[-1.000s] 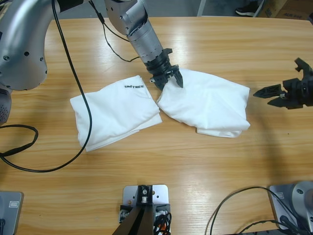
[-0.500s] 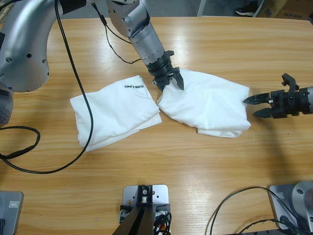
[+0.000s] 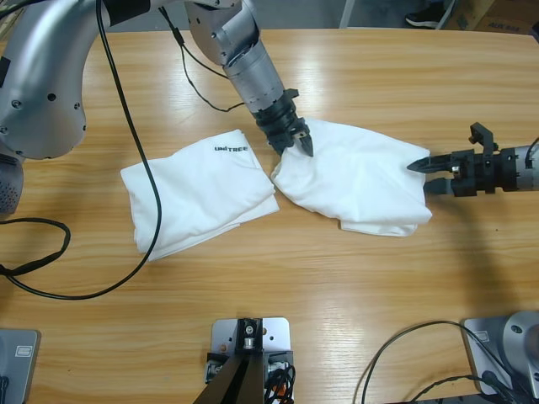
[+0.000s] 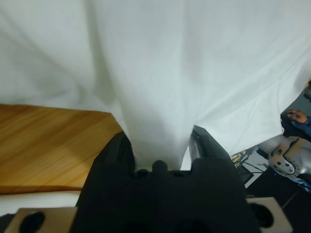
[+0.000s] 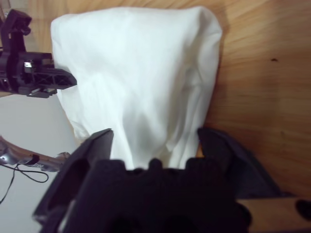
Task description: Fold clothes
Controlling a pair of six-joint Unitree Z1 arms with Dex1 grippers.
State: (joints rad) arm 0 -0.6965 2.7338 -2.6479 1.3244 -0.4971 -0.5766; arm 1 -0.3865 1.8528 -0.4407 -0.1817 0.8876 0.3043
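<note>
High view gives me two white shirts on the wooden table (image 3: 379,295): a folded shirt with lettering (image 3: 198,192) left of centre and a plain white shirt (image 3: 358,175) bunched just right of it, their near corners almost touching. My left gripper (image 3: 295,141) sits on the plain shirt's upper-left edge, and in the left wrist view the cloth (image 4: 160,73) runs down between the jaws, which are clamped on a fold of it. My right gripper (image 3: 421,172) comes in from the right edge with its tips at the shirt's right hem; the right wrist view shows the jaws spread wide with the hem (image 5: 146,97) lying between them, not pinched. I have bare wood in front of both shirts and along the far side. A black cable (image 3: 126,118) crosses the lettered shirt's left part. Black chest print reads "UNITREE" (image 3: 232,148).
</note>
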